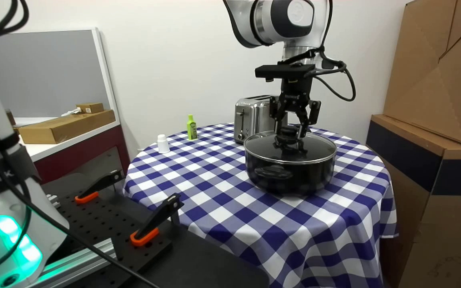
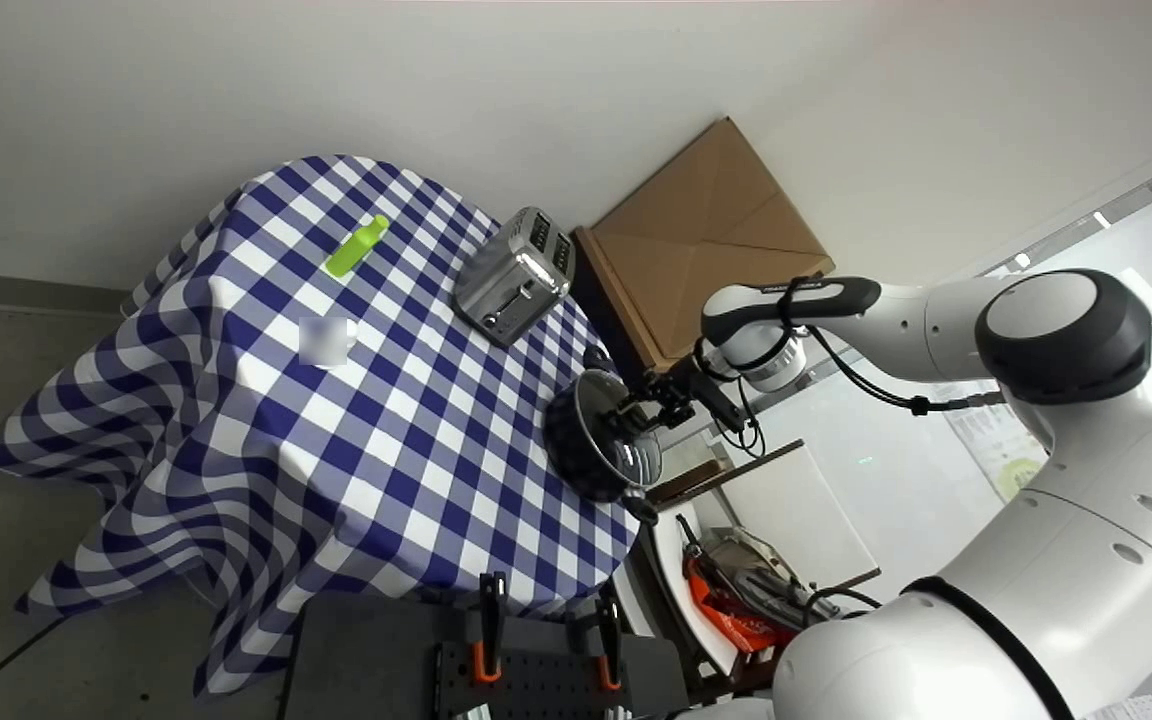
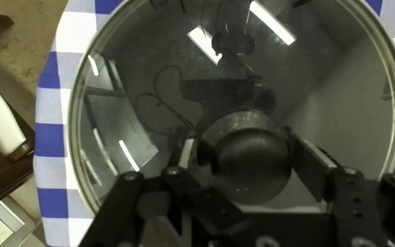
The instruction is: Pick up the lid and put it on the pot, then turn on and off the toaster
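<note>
The glass lid (image 1: pixel 319 147) with its metal rim lies on top of the black pot (image 1: pixel 314 180), also in an exterior view (image 2: pixel 642 458) with the pot (image 2: pixel 568 445). My gripper (image 1: pixel 289 135) is lowered over the lid's centre. In the wrist view my gripper's fingers (image 3: pixel 240 132) stand on both sides of the black knob (image 3: pixel 252 161). A gap shows between the left finger and the knob; the right finger is very close to it, and contact is unclear. The silver toaster (image 1: pixel 250 120) stands behind the pot, also in an exterior view (image 2: pixel 516 280), and is out of the wrist view.
A green bottle (image 1: pixel 191 128) and a white cup-like item (image 1: pixel 163 144) stand on the checkered tablecloth (image 1: pixel 214 188). Large cardboard boxes (image 1: pixel 434 88) are beside the table. Black clamps with orange pads (image 1: pixel 156 220) sit on the robot's mount near the table edge.
</note>
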You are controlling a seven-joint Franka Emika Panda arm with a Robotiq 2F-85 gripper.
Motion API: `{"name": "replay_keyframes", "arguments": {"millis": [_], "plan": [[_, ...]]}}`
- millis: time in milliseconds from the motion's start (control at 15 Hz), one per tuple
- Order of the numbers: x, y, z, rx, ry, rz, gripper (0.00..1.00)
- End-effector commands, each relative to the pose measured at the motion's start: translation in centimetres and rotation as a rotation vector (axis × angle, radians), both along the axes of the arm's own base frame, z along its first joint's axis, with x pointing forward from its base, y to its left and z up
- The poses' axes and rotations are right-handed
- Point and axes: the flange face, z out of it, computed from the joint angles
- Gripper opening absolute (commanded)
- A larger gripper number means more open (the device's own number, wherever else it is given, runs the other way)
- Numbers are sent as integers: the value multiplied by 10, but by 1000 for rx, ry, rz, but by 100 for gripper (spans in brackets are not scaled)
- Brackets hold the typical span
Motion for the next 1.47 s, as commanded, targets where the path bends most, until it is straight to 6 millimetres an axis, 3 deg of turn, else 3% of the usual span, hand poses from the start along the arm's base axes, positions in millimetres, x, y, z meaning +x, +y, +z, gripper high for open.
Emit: {"name": "replay_keyframes", "arguments": {"millis": [0, 267, 467, 667, 867, 1000, 1067, 1200, 1400], "plan": [[-4, 3, -5, 10, -4, -15, 100], [-8, 21, 26, -13, -64, 9, 100], [-9, 54, 55, -42, -104, 66, 100], [-5, 104, 83, -86, -130, 170, 66], [7, 172, 110, -110, -175, 274, 61], [17, 214, 123, -116, -212, 321, 48], [23, 235, 127, -119, -228, 344, 34], [34, 270, 132, -132, -259, 381, 19], [49, 300, 127, -158, -285, 401, 0]]}}
